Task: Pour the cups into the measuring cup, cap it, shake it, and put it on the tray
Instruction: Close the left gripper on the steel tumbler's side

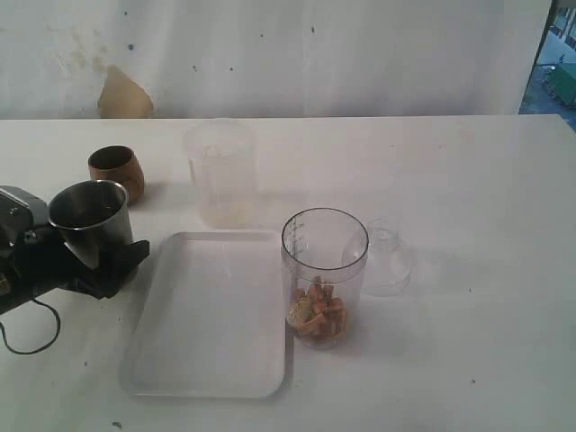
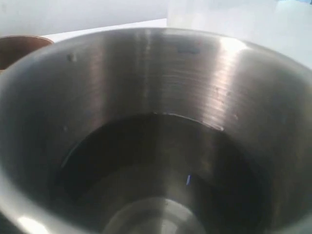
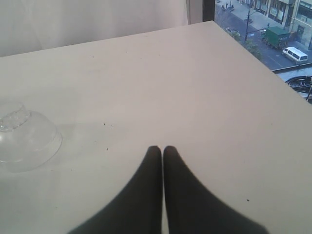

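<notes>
The steel tumbler (image 1: 90, 216) stands upright at the left, its lower part between the jaws of my left gripper (image 1: 101, 264), which stand wide on either side of it. The left wrist view looks down into the tumbler (image 2: 156, 97), whose inside is dark and holds clear liquid. Behind it sits the copper-brown cup (image 1: 117, 171). The measuring cup (image 1: 324, 270) stands uncapped right of the tray (image 1: 216, 315), with orange-brown pieces at its bottom. The clear cap (image 1: 387, 258) rests just right of it. My right gripper (image 3: 162, 148) is shut and empty, with the cap (image 3: 24, 136) off to one side.
A cloudy frosted plastic cup (image 1: 222, 171) stands behind the tray. A black cable (image 1: 27, 337) loops on the table by the left arm. The right wrist view shows the table's far corner (image 3: 214, 24) and a window beyond.
</notes>
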